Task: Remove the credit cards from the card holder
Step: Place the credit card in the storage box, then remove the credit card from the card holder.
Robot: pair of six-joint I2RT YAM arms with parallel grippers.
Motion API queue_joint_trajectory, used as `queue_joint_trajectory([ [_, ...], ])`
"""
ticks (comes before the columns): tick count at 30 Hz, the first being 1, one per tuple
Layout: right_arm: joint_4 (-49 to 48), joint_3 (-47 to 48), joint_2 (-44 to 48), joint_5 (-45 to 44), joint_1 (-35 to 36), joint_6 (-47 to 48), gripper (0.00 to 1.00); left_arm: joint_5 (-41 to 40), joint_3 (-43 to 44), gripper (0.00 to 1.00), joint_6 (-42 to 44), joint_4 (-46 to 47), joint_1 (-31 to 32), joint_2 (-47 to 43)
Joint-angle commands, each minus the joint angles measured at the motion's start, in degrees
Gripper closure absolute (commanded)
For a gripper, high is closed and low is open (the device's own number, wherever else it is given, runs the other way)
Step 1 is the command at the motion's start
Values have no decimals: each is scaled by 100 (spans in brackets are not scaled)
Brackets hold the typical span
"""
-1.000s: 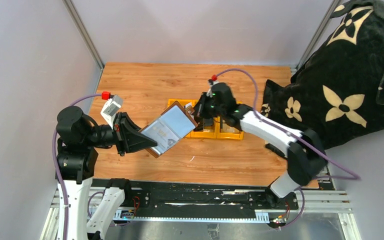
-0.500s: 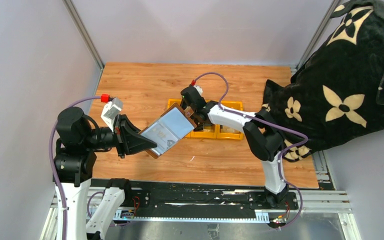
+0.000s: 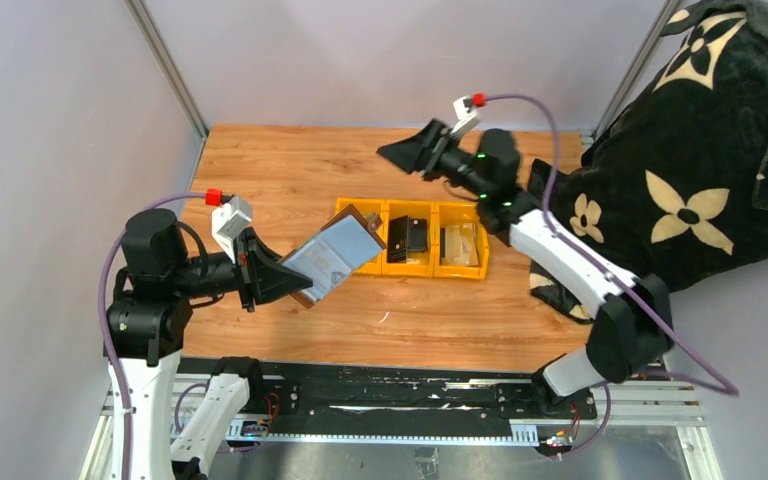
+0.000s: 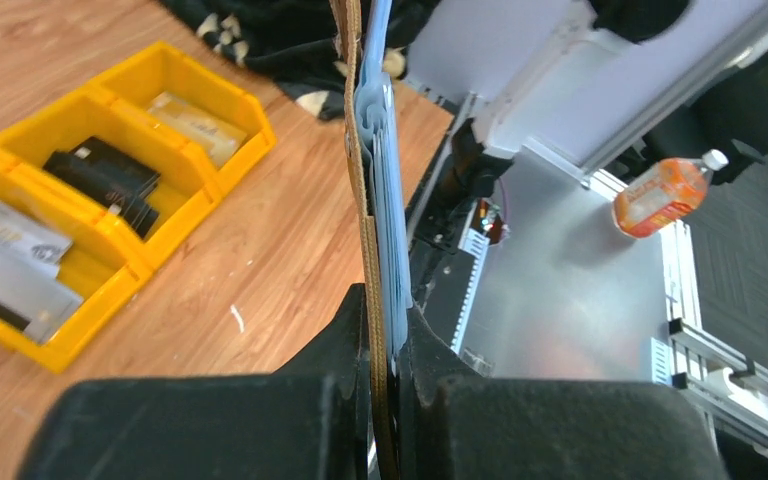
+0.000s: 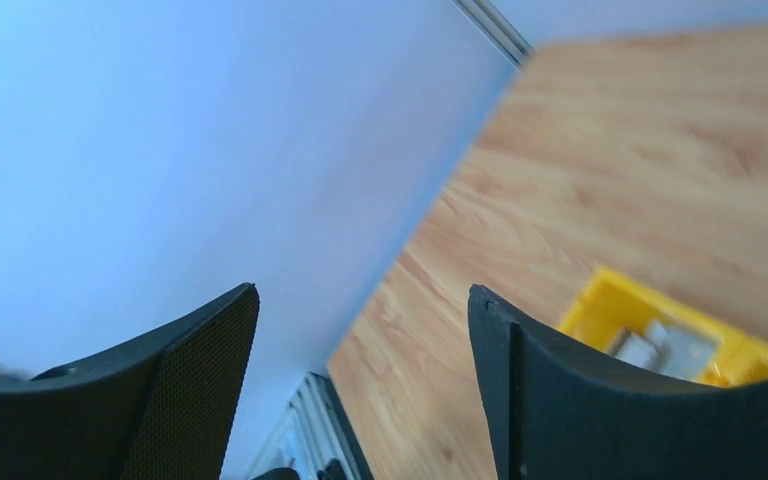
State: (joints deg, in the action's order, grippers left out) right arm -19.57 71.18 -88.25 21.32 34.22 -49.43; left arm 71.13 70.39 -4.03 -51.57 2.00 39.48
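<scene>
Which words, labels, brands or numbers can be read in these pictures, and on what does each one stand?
No text can be read with certainty.
On the grey card in the bin: faint print, too blurred to read.
On the inside of the wallet: small marks, too small to read.
On the bottle: an orange label, no legible word.

white arms with black joints, purple cables, red plugs, black claws.

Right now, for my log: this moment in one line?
left gripper: shut on wallet | right gripper: open, empty | cards in bin
</scene>
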Motion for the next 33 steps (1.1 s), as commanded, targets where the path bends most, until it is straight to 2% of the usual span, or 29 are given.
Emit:
queue_joint_trajectory([
  [1, -1639, -381, 676, 1954, -557, -437, 19, -694, -144, 100, 397, -192, 5, 315],
  [3, -2052, -397, 753, 2515, -586, -828, 19, -1096, -168, 100, 397, -195, 52, 569],
  [6, -3451, -708, 738, 3018, -581, -1817, 19, -1562, -191, 100, 461, -305, 350, 983],
  [8, -3978, -991, 808, 3143, -585, -1916, 19, -1791, -188, 100, 570, -331, 654, 1202],
  [9, -3940, -1095, 874, 3227, -585, -1731, 19, -1868, -157, 100, 574, -331, 834, 1298],
  [13, -2730, -1276, 1329, 3565, -568, -377, 18, -2135, 59, 100, 695, -460, 1483, 1499],
  [18, -541, -1000, 1875, 3926, -399, 1931, 18, -2404, 41, 100, 1454, -1205, 1756, 1531],
  [21, 441, -732, 1991, 4012, -107, 2857, 18, -2483, 100, 100, 1728, -1434, 1825, 1511],
  [27, 1769, -403, 1914, 3552, 649, 4313, 18, -2437, 270, 100, 2107, -1711, 1914, 1480],
  [33, 2149, -154, 1612, 3063, 1005, 4863, 17, -2692, 250, 100, 2873, -2184, 2084, 1302],
])
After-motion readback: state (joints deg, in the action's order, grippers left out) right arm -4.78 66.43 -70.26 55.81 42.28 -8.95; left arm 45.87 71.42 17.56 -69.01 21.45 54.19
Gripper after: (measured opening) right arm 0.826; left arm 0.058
